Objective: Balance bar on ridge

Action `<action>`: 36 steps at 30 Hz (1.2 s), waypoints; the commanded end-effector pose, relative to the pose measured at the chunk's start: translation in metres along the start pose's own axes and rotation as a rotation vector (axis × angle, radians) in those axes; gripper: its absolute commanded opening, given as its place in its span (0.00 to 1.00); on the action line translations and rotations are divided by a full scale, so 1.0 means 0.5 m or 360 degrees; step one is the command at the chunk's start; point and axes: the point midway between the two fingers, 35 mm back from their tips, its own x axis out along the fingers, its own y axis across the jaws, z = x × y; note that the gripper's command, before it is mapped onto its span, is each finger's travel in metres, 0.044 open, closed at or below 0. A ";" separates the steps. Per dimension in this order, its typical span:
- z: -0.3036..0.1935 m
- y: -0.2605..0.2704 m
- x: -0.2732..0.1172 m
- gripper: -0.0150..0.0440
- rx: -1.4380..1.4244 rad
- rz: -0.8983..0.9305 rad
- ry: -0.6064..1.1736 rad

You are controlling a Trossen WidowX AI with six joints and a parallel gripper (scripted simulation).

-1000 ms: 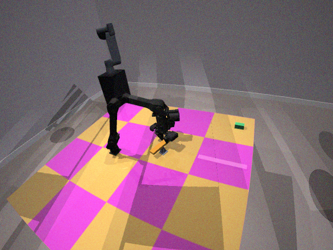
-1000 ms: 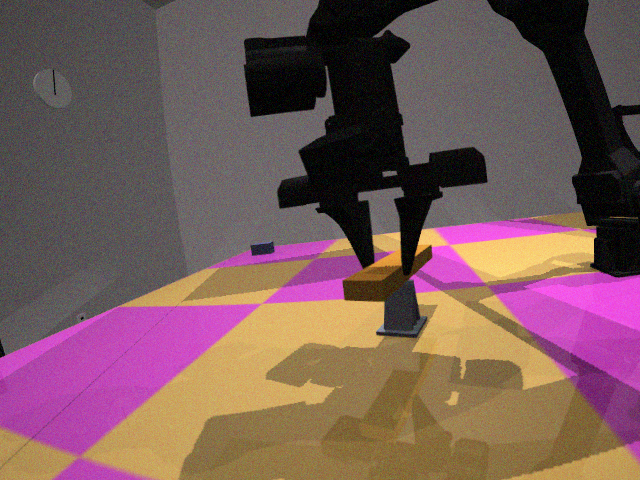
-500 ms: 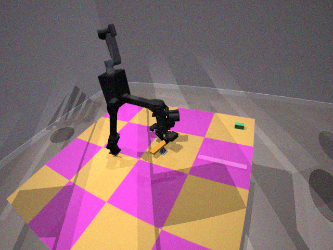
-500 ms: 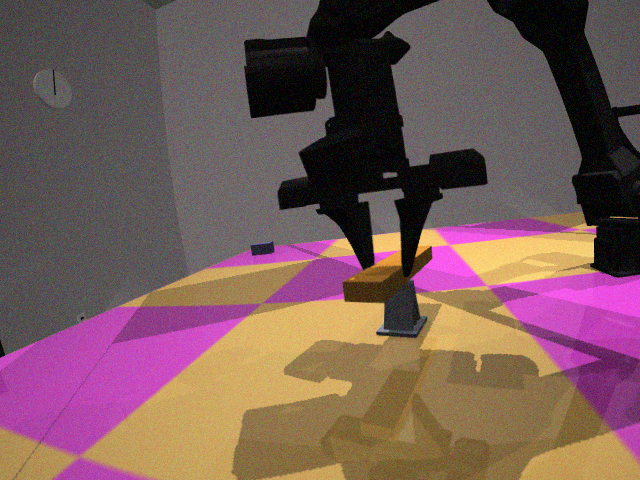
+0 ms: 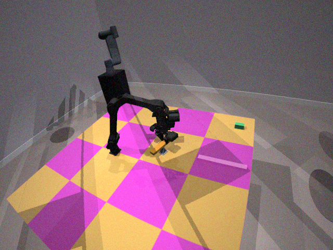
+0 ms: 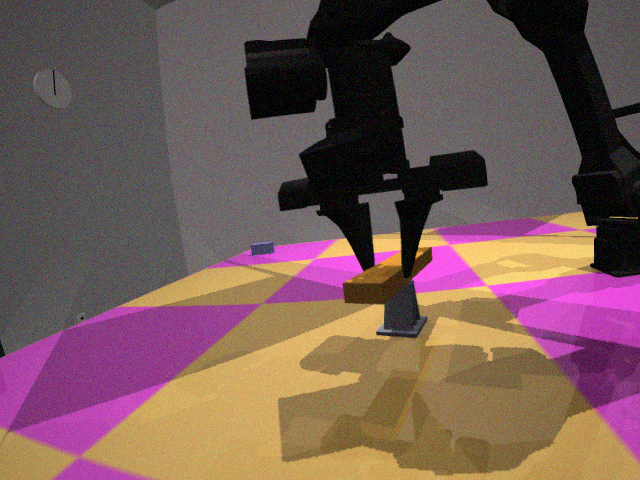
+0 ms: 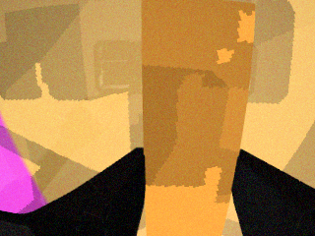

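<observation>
Orange rectangular bar (image 5: 158,147) (image 6: 374,281) (image 7: 197,123), its material hard to tell, is up at the pale grey ridge, just below the middle of the frame from above. Beneath it all spreads the big magenta-and-yellow checkered table (image 5: 134,199) (image 6: 155,413) (image 7: 79,118), filling most of the lower frame. Over that reaches the black jointed arm (image 5: 142,101) (image 6: 361,93), its wrist bent downward near the centre from above and across the upper middle from the side. At its end, the black two-fingered gripper (image 5: 163,141) (image 6: 386,272) (image 7: 189,159) has the bar pinched between its fingers. On the right of the top view lies a long, thin, pale pink strip (image 5: 222,162), well apart from the bar. The grey ridge (image 5: 163,152) (image 6: 400,310), tapered on a flat foot, stands under the bar; whether the two touch, I can't tell from where I am. Toward the upper right of the top view sits a small green block (image 5: 239,125).
</observation>
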 end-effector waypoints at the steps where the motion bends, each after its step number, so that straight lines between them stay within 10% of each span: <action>1: 0.000 0.000 0.001 0.25 0.0003 0.0001 -0.0003; 36: 0.000 0.000 0.007 0.25 0.0003 0.0001 -0.0003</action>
